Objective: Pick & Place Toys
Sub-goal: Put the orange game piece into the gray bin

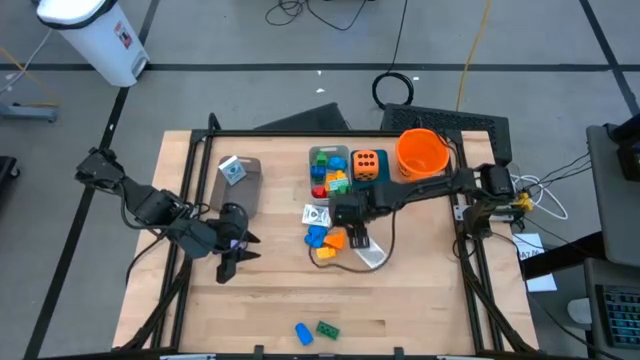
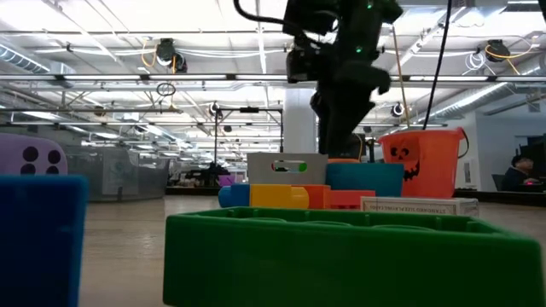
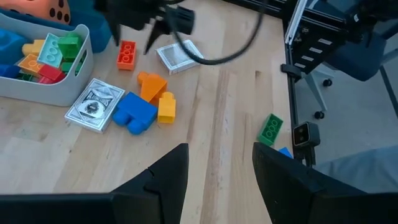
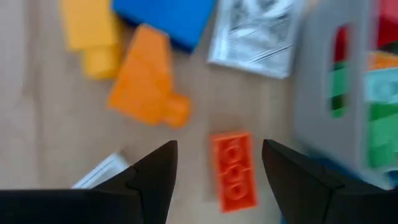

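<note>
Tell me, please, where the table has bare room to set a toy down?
Free: the near right corner, right of the green brick, and the strip between the left gripper and the blue brick. Crowded: around the right gripper, beside the grey bin.

Robotics lab, wooden workbench (image 1: 420, 300), floor cables (image 1: 395, 88), ceiling trusses (image 2: 128, 81), strip lights (image 2: 77, 21)

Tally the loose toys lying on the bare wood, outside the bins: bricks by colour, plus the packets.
Blue bricks: 2
Green brick: 1
Orange brick: 1
Yellow brick: 1
Red brick: 1
White packets: 2
Total: 8
</note>
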You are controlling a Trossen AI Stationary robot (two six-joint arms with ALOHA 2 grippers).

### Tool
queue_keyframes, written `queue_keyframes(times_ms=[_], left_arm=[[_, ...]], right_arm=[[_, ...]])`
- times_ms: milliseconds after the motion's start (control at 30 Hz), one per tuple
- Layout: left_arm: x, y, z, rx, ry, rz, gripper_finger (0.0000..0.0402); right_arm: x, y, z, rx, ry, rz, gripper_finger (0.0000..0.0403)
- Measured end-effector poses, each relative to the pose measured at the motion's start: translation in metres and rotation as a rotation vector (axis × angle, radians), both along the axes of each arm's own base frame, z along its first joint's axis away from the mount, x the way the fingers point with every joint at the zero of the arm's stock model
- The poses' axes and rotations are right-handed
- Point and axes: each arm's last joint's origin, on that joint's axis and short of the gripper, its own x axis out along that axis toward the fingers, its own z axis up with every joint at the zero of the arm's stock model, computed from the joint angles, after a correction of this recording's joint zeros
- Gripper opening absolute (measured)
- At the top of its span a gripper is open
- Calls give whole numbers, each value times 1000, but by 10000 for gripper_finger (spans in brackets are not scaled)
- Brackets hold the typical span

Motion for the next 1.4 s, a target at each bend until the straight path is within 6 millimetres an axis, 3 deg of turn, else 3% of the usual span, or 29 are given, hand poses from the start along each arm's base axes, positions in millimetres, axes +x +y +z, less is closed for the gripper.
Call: queue_keyframes(times_ms=[167,333,833,1200,1400], left_arm=[[2,4,0,5,2,20,186],[5,9,0,23,2,31,186],[13,28,0,67,1,89,186],[17,37,0,31,15,97,186],[17,38,0,24,18,94,186]], right_arm=[[0,-20,-6,-16,18,3,226],[2,-26,-13,-29,42,29,226],[-14,-28,-52,-21,109,45,226],[-24,-33,-68,12,128,-10,225],[-23,-32,-68,47,102,-52,183]])
